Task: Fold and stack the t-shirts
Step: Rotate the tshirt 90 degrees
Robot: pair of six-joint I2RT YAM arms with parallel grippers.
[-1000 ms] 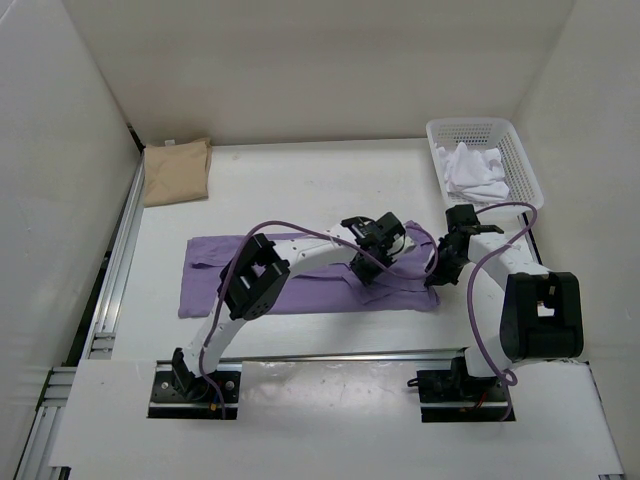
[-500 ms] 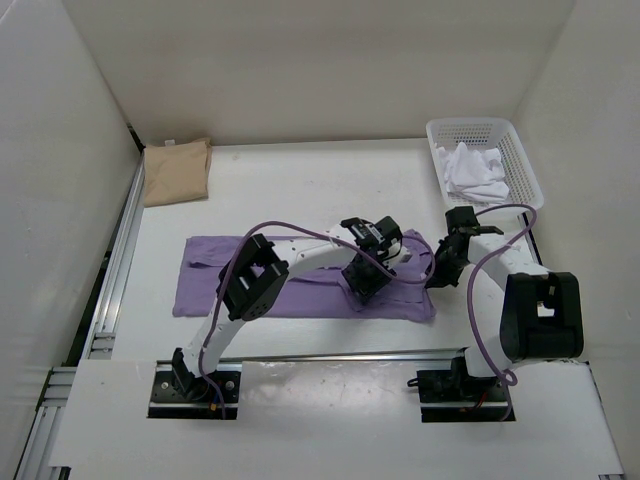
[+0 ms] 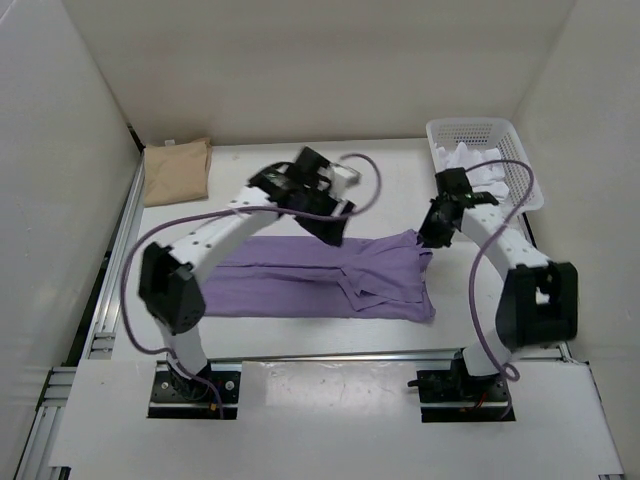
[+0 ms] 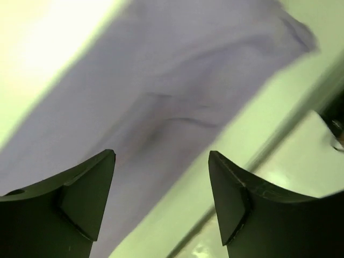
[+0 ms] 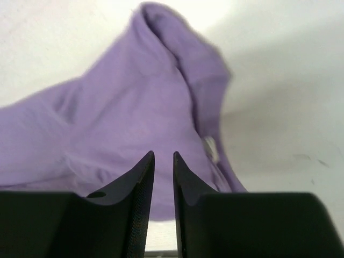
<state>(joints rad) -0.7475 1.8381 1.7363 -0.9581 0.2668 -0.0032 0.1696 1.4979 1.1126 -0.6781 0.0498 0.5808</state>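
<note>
Halfway, folding the lavender shirt (image 3: pixel 280 285).
Holds left pincer (image 4: pixel 161 156) wide apart, right pincer (image 5: pixel 163 156) barely parted, both empty above it, likely readying another fold.

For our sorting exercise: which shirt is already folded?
The tan shirt, far left; the lavender shirt lies partly folded, the white shirt bunched in the basket.
</note>
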